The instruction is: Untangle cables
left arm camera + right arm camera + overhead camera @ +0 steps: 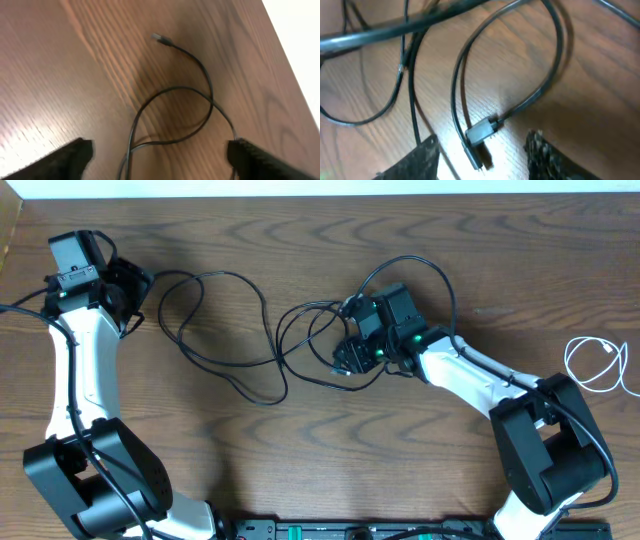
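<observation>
Across the tabletop [300,480], we are facing two black cables [275,360] tangled at centre, the white cable [600,365] lying apart at right. Light and limp, they are probably handling best near a plug end. Our left fingers [65,160] are standing wide, empty, above a loop; our right fingers [420,160] are straddling a plug [481,131], half-parted, not gripping.

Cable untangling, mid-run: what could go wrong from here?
1. The right gripper straddles a plug with other black cable strands crossing close by; closing could catch a second strand and tighten the tangle.
2. The left gripper is open, holding nothing, so a pull from the right might drag the loose loop along.
</observation>
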Available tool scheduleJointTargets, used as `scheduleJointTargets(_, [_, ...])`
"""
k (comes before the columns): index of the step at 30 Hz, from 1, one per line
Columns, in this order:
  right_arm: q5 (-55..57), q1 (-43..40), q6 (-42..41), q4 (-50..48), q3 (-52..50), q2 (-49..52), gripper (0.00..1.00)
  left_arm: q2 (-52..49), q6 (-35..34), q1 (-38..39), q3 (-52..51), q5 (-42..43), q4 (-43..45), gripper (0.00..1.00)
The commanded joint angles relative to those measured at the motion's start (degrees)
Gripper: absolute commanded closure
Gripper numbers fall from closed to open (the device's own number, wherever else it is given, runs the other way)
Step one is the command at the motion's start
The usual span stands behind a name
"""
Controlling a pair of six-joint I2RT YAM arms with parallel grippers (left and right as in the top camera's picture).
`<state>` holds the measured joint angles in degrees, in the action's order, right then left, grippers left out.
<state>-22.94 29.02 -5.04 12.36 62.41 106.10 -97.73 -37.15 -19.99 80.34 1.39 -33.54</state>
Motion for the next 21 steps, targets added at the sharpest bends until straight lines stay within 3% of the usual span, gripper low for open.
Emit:
scheduleJointTargets(1, [1.40, -0.55, 0.94, 12.41, 10.49, 0.00, 0.49, 2.36, 1.49, -0.61, 1.25, -1.66, -0.79, 0.05])
scheduleJointTargets(3, [2.03, -0.52, 2.64, 19.12, 16.48, 0.00, 0.48, 4.44, 1.60, -0.61, 1.79, 0.44, -1.57, 0.05])
scheduleJointTargets(7, [2.08, 1.03, 3.76, 22.43, 21.81, 0.02, 0.51, 8.31, 4.55, -0.61, 2.03, 7.28, -4.98, 0.05])
scheduleJointTargets(9, [3.67, 2.67, 3.85, 21.99, 21.79, 0.42, 0.58, 9.05, 7.52, -0.61, 2.03, 11.04, -7.54, 0.05])
scheduleJointTargets(14, [9.07, 8.48, 6.21, 22.18, 20.76, 4.04, 0.78, 9.01, 7.78, -0.61, 1.27, 11.45, -15.74, 0.04])
scheduleJointTargets(18, [14.16, 10.95, 6.23, 22.14, 20.39, 7.89, 0.78, 9.01, 7.80, -0.61, 1.27, 11.45, -16.55, 0.04])
scheduleJointTargets(21, [14.93, 11.34, 6.25, 21.22, 20.37, 11.63, 0.73, 9.01, 7.78, -0.61, 1.27, 11.47, -16.55, 0.04])
